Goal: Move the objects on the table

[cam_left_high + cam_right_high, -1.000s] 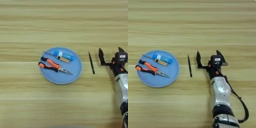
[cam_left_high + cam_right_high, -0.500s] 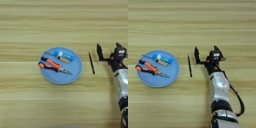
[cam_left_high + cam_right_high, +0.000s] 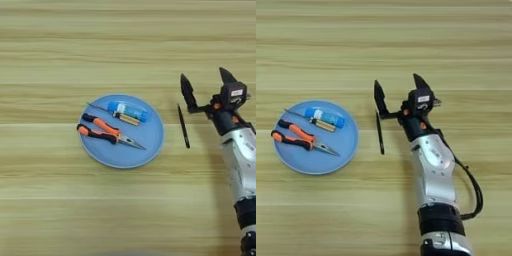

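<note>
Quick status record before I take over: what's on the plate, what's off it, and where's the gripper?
surface: wooden table
on plate: pliers, blue tube, small screwdriver
off plate: black pen, lying on the table just right of the plate
right gripper: jaws open, holding nothing, beside the pen's far end
arm: enters from the bottom edge

Right arm only, reaching up from the lower edge: dark ribbed elbow section lowest, silver forearm (image 3: 432, 167) above it, tilted slightly leftward toward the wrist. Black cable looping out along the forearm's right side. Black wrist housing with small orange accents just behind the fingers. Right gripper (image 3: 399, 90) spread wide, two black pointed fingers (image 3: 379, 98) splayed apart in a V, tips aimed away from the body, nothing between them.
</note>
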Tool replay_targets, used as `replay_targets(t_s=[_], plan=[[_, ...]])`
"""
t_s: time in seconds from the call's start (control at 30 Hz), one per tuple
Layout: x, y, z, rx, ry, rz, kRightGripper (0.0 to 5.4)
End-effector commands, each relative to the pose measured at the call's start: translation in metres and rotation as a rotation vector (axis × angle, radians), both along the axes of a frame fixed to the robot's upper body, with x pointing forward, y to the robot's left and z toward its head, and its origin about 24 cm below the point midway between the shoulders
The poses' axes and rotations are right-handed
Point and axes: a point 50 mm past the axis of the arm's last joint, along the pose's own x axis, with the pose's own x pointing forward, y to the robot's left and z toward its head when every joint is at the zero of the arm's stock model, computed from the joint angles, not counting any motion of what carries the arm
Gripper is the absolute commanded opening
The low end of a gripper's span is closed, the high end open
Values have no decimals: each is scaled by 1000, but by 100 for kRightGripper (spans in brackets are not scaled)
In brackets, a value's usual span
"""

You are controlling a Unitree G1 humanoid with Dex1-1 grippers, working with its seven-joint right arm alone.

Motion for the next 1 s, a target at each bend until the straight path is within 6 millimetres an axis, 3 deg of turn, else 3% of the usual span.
replay_targets(t_s=[0.03,0.6,1.0], plan=[[5,3,14,-28,-19,12,535],[-4,4,-31,-88,264,-29,535],[-5,8,-41,-100,371,-12,535]])
